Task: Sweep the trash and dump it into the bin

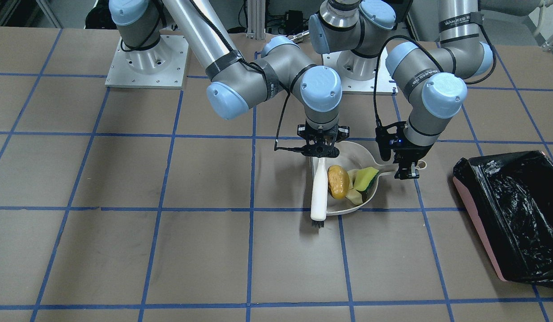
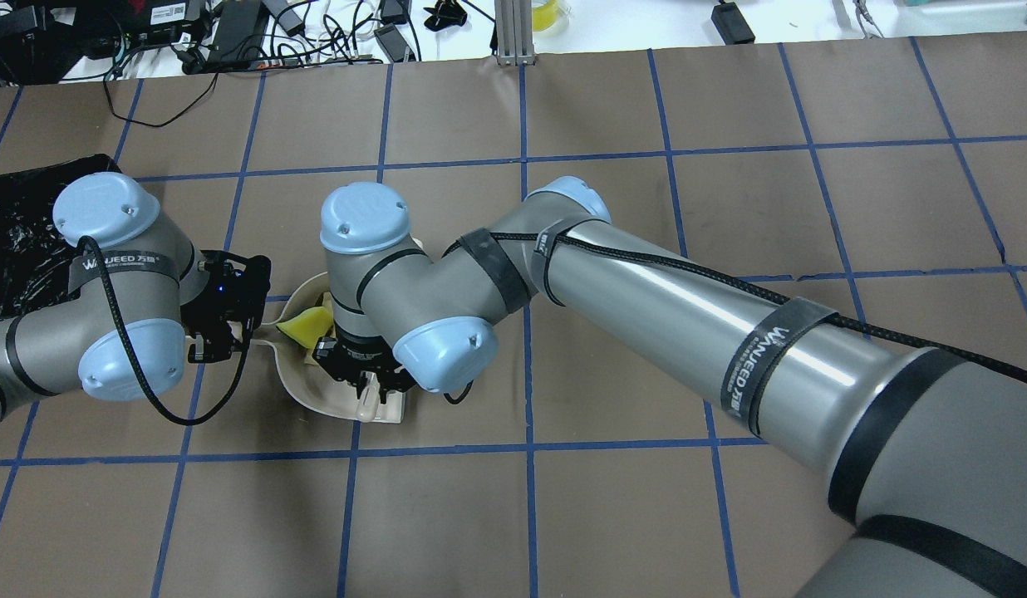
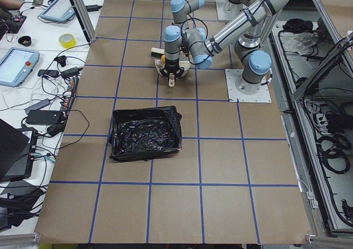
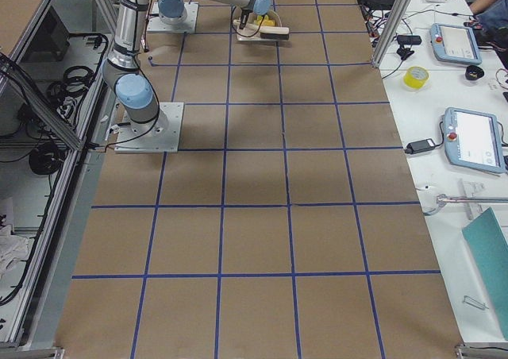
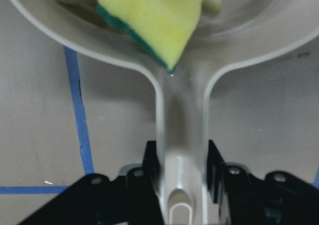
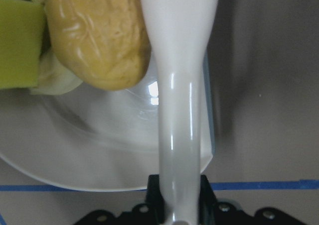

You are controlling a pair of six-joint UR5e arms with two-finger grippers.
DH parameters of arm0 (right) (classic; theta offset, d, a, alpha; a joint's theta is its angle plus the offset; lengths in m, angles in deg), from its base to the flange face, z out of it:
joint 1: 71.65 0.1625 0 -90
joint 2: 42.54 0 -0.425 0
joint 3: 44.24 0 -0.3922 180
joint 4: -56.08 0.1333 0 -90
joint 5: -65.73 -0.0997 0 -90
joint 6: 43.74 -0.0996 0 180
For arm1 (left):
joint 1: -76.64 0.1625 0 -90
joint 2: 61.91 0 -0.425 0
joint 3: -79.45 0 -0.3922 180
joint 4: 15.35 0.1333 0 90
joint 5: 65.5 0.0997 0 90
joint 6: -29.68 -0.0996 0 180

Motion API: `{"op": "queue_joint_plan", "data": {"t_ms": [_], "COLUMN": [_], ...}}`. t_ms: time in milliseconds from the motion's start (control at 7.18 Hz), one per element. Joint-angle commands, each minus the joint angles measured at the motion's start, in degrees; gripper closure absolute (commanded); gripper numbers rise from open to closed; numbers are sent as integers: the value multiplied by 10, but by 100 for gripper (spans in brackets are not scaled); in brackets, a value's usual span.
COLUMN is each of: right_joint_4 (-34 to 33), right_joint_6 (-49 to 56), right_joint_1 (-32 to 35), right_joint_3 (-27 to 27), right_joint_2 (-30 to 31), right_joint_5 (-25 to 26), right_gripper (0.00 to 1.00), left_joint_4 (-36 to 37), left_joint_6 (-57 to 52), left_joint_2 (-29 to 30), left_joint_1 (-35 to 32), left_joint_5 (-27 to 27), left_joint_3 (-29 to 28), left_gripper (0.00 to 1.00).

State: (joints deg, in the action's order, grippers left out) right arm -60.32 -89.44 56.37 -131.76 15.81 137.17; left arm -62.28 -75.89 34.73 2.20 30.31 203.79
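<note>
The cream-white dustpan is held up above the table and holds the trash: an orange-yellow lump, a yellow-green sponge wedge and a pale slice. My left gripper is shut on the dustpan's handle, seen close in the left wrist view. My right gripper is shut on the white brush handle, which lies along the pan's open side beside the lump. The brush's dark bristles stick out past the pan's front. The bin, pink with a black bag, stands apart from the pan, on my left arm's side.
Brown table paper with a blue tape grid spreads around the pan. Both arm bases stand at the robot's edge. Cables and devices lie beyond the far edge of the table.
</note>
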Motion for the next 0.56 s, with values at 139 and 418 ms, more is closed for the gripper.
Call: {"op": "queue_joint_plan", "data": {"t_ms": [139,418], "right_joint_4": [100,139], "right_joint_6": [78,102], "right_joint_1": [-17,-33], "right_joint_3": [24,21], "right_joint_2": [17,35], "right_joint_5": [29,70], "right_gripper": [100,100], "left_joint_4": [0,0], "left_joint_6": [-5,-3], "left_joint_2": [1,2], "left_joint_1": [3,6], "left_joint_5": [-4,-11], "left_joint_3": [0,-1], "left_gripper": [95,96]}}
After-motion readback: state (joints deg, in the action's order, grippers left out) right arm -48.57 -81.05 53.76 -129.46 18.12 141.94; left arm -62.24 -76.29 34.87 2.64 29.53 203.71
